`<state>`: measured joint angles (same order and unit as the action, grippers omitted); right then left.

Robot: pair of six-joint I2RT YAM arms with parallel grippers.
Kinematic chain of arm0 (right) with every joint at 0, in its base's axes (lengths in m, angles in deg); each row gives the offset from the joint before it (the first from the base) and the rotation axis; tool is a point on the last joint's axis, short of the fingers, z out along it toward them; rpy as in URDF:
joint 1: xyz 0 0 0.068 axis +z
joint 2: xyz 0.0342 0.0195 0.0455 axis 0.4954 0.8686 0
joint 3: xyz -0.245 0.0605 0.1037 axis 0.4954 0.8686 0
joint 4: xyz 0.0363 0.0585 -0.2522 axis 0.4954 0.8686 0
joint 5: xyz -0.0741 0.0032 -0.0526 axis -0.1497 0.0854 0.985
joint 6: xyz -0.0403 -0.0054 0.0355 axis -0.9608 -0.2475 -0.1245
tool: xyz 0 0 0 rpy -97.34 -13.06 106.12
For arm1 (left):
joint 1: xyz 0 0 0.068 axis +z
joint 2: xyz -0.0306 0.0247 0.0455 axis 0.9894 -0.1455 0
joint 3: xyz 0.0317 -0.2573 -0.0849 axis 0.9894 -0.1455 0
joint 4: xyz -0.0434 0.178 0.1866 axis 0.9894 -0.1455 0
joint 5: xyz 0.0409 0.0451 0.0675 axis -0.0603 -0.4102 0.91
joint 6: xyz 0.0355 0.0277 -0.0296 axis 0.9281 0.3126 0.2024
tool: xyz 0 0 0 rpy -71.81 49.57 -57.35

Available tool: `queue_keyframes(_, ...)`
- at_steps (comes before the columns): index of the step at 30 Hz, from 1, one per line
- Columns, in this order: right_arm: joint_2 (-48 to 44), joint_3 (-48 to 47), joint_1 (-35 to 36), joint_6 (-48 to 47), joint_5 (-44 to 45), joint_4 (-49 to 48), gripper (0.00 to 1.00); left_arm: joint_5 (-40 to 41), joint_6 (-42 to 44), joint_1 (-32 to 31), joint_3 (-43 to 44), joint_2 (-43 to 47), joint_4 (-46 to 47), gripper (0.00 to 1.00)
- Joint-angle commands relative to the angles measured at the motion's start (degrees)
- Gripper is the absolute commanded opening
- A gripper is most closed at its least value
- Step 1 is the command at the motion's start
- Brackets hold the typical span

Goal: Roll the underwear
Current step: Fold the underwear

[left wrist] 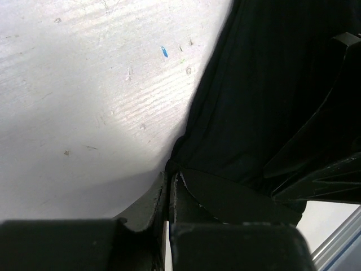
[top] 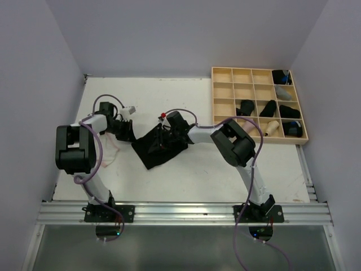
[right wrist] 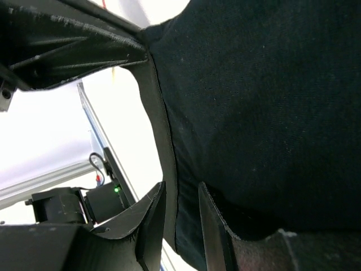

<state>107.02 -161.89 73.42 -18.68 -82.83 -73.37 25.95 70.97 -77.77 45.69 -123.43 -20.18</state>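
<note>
Pinching the black underwear (top: 158,150), which lies on the table (top: 225,169) well left of the tray (top: 213,96), the left gripper (left wrist: 169,176) is clamped on the corner farthest from the tray; the right gripper (right wrist: 180,197) is partly open over the cloth, not yet gripping it. This looks like straightening before rolling; next, lay one edge flat and taut; the stretch toward the tray offers room.

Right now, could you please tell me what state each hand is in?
Left hand: closed, pinching an edge of the black underwear.
Right hand: partly open over the same underwear.
</note>
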Motion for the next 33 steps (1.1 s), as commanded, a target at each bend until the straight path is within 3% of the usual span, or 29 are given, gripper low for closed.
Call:
queue_keyframes(1, 3.18, -1.47, -0.92, -4.33, 3.17, 5.4, 0.35, 0.46, 3.05, 0.19, -1.88, 5.67, -0.35, 0.0)
queue_keyframes(11, -1.38, -4.82, -3.12, -5.65, -2.18, 6.28, 0.38, 6.79, 6.57, -3.24, -8.29, 14.92, 3.26, 0.0)
queue_keyframes(20, -11.14, 4.05, -4.43, -7.31, -7.29, 15.15, 0.38, 16.36, 4.9, -12.28, -11.2, 18.62, 8.09, 0.0)
queue_keyframes(25, -10.09, 3.8, -6.28, -11.97, -7.64, 25.34, 0.38, 19.35, 4.37, -13.7, -11.2, 19.41, 8.01, 0.0)
queue_keyframes(33, -5.52, 2.92, -6.28, -11.46, -7.64, 27.48, 0.38, 21.03, 5.25, -15.63, -10.85, 21.33, 7.57, 0.0)
